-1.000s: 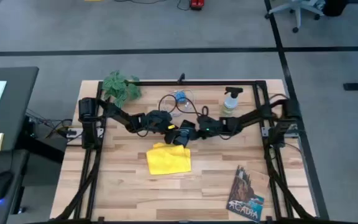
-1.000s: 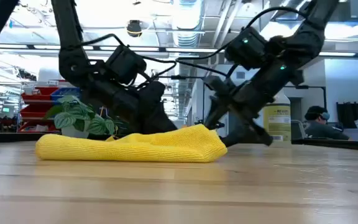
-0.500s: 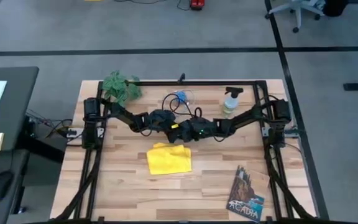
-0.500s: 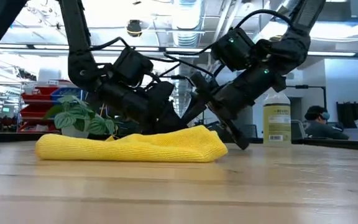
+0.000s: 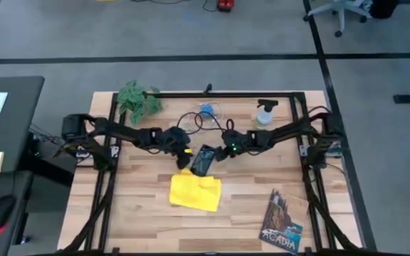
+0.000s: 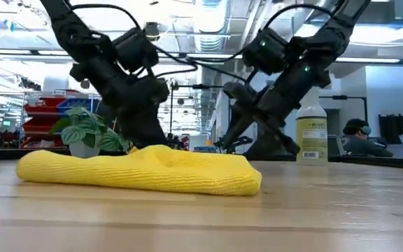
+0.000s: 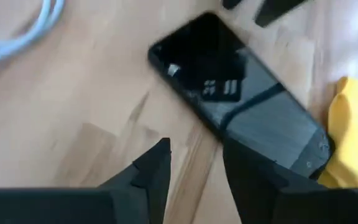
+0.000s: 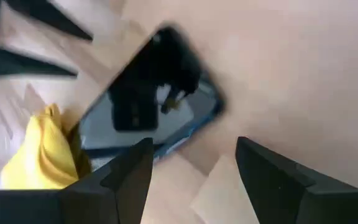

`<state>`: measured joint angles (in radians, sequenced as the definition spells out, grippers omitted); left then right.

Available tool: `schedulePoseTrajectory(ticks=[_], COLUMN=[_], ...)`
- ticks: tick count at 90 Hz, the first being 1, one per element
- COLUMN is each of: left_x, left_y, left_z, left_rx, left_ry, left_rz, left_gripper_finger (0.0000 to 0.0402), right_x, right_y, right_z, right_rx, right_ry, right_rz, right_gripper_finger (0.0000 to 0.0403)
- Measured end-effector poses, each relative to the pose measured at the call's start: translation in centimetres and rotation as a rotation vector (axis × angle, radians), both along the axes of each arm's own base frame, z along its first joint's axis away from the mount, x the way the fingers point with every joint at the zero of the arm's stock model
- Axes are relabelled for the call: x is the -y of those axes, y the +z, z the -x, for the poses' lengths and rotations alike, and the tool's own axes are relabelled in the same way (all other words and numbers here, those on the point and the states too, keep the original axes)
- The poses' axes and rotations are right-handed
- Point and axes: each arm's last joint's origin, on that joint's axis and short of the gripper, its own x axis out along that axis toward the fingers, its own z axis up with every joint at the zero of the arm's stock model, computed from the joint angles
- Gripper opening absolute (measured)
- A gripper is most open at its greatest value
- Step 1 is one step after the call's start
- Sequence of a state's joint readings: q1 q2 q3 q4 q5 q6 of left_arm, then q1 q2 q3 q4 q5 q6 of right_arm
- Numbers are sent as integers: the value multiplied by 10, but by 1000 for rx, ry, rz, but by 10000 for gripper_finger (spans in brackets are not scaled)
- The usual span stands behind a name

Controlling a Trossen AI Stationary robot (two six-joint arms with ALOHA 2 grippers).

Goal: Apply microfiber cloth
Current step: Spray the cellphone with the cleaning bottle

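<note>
Microfiber cloth (image 5: 196, 192), bright yellow and rumpled, lies near the middle of the wooden surface (image 5: 141, 213) in the high view. A black smartphone (image 5: 203, 160) sits just beyond it toward the far edge, one end touching or overlapping the cloth. The left hand (image 5: 184, 151) hovers just beside the phone on its left, the right hand (image 5: 221, 151) just beside it on its right. A green plant (image 5: 138, 99) stands at the far left corner, a spray bottle (image 5: 264, 114) near the far right corner, a coiled cable (image 5: 203, 116) at the far edge between them, and a booklet (image 5: 282, 222) near the front right corner.

Low view: the cloth (image 6: 142, 170) spreads flat across the surface, with both dark arms slanting down behind it. The plant (image 6: 89, 133) and the bottle (image 6: 311, 134) stand behind. A person (image 6: 357, 136) sits far off in the room.

Left wrist view: the left hand's fingers (image 7: 152, 174) stand narrowly apart and hold nothing, poised over bare wood beside the phone (image 7: 241, 121); a yellow edge of cloth (image 7: 352, 134) touches the phone's end.

Right wrist view: the right hand's fingers (image 8: 132, 171) are spread wide and empty, with the phone (image 8: 151, 102) beyond them and the cloth (image 8: 39, 149) against its end.
</note>
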<state>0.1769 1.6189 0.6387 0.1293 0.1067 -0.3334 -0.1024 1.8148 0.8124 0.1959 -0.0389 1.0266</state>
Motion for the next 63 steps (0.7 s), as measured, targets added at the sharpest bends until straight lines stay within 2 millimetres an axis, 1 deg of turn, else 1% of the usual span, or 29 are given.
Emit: schedulePoseTrajectory(ticks=[4, 15, 28, 37, 50, 63], left_x=[2, 2, 2, 0, -3, -4], left_y=[-9, -24, -40, -44, -42, -42], left_z=[0, -8, -16, -17, -17, -17], left_rx=[-5, 40, 95, 100, 104, 113], left_ry=[-1, 5, -13, -2, 10, 16], left_rz=[10, 47, 115, 123, 120, 107], left_gripper_finger=[120, 116, 109, 103, 97, 97], right_x=[-1, -2, -2, -2, -2, -2], right_y=[-6, -20, -26, -25, -19, -3], right_z=[-5, -15, -22, -22, -22, -19], right_rx=[30, 103, 134, 132, 145, 150], right_ry=[0, -13, -20, -11, 11, 30], right_rz=[-21, -51, -62, -57, -44, 2], right_gripper_finger=[214, 202, 188, 185, 187, 188])
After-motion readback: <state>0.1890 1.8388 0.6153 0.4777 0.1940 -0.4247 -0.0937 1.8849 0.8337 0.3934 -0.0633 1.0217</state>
